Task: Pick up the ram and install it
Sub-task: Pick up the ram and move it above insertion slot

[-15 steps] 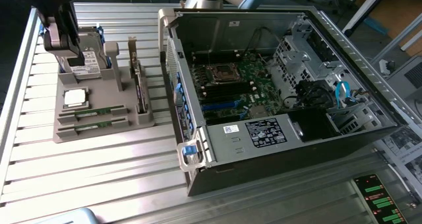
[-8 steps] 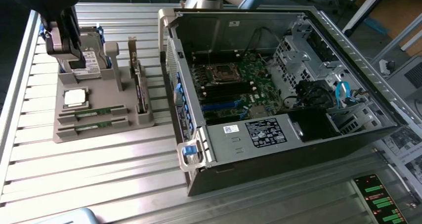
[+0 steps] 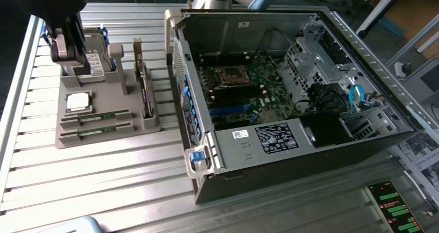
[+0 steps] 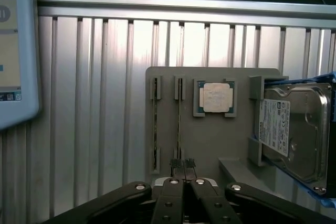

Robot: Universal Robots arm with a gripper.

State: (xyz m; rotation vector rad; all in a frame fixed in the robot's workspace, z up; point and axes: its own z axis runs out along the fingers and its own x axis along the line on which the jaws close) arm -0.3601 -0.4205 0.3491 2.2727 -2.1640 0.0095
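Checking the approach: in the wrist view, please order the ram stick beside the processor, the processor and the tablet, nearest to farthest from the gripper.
1. ram stick: in its holder slot, just ahead of the gripper.
2. processor: in the holder's square seat, beside the ram slots.
3. tablet: off the holder, well aside.

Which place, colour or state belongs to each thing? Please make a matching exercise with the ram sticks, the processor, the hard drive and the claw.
Things: 1 ram sticks; 2 processor; 3 hard drive; 4 claw.
Matches: A shut; B silver with a white label; C narrow slots of the gray holder; D square recess.
Pairs: 1-C, 2-D, 3-B, 4-A.
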